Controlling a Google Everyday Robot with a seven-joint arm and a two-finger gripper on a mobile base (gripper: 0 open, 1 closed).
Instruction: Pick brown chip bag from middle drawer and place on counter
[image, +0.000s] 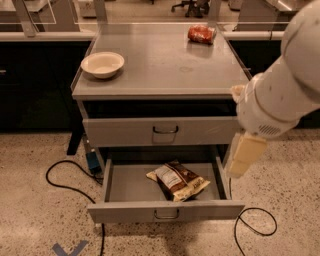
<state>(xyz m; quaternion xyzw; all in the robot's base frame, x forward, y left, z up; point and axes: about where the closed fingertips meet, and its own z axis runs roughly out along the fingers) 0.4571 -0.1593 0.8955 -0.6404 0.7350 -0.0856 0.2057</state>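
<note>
The brown chip bag (177, 180) lies flat inside the open middle drawer (125, 187), right of its centre. The drawer is pulled out at the bottom of the grey cabinet, with its small loop handle (166, 214) facing me. The counter (165, 62) is the cabinet's flat grey top. My gripper (245, 156) hangs from the big white arm (285, 95) at the right, beside the cabinet's right edge. It is above and to the right of the drawer's right wall, apart from the bag and holding nothing that I can see.
A cream bowl (102, 64) sits at the counter's left. A red-orange packet (201, 34) lies at its back right. The taller-fronted drawer (160, 131) above is closed. Black cables (60, 175) run over the speckled floor on both sides of the cabinet.
</note>
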